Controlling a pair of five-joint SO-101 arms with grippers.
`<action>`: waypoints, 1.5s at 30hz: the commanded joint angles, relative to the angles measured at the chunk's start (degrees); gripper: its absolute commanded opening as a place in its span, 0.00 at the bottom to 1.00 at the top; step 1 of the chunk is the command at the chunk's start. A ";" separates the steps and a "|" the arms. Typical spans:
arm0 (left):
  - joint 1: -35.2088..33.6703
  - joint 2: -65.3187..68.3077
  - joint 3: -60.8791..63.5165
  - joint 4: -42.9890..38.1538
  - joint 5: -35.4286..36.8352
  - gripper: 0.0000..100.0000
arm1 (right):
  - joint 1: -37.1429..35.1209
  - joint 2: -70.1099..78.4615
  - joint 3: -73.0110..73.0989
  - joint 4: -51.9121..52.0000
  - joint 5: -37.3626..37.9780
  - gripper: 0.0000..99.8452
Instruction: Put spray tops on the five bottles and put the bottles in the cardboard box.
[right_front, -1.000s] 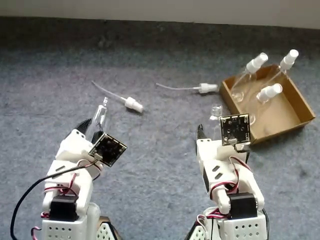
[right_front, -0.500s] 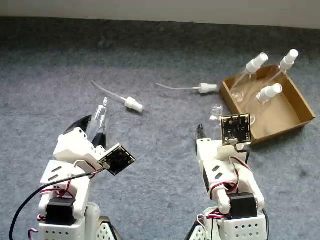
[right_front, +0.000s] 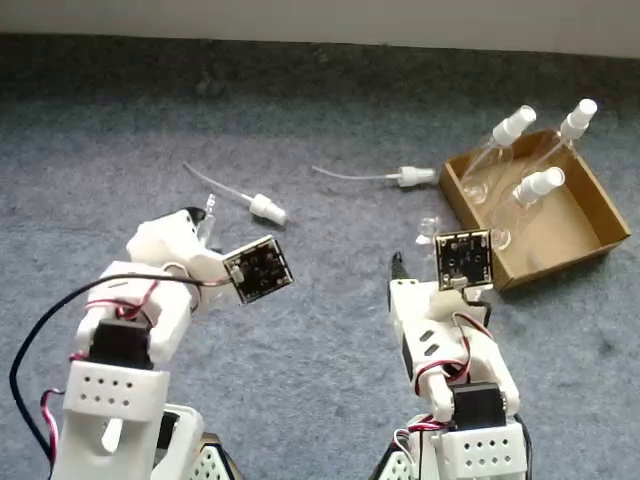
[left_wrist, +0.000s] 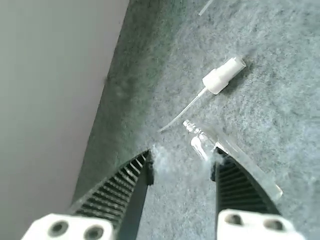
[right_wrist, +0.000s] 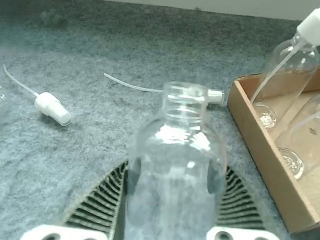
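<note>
— Now, how is the left gripper (left_wrist: 182, 160) found?
— Its black ribbed fingers are partly open; a slim clear bottle with an open neck (left_wrist: 200, 145) is seen lying on the grey carpet (right_front: 330, 330) below them; it is touched by neither finger.
— And what is seen beyond that gripper?
— A white spray top with a thin dip tube (left_wrist: 222, 79) is laid on the carpet, near the slim bottle's neck; it is touched by neither finger.
— How is the right gripper (right_wrist: 175, 172) set?
— It is clamped on a round clear plastic bottle (right_wrist: 175, 135); the body is pinched from both sides, and the open neck is pointed away from the wrist; in the high view the bottle is held just beside the near corner of the box.
— Where is the other top found?
— A second white spray top (right_front: 415, 177) is laid on the carpet just beside the box's wall, beyond the held bottle; its tube is stretched away from the box.
— And the box itself?
— The brown cardboard box (right_front: 570, 225) is placed at the right of the table; three clear bottles with white spray tops (right_front: 538, 186) are leaned inside it; two of the tops are raised over the far rim.
</note>
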 joint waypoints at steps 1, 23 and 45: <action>1.27 12.62 -10.77 -0.35 -5.19 0.16 | 0.31 -0.48 -0.66 -1.63 -0.44 0.14; 2.68 68.09 -56.31 16.70 -14.42 0.31 | 0.22 -0.48 -0.66 -1.63 -0.09 0.14; 6.55 109.14 -91.74 17.05 -14.51 0.17 | 0.22 -0.48 -0.57 -1.54 0.00 0.14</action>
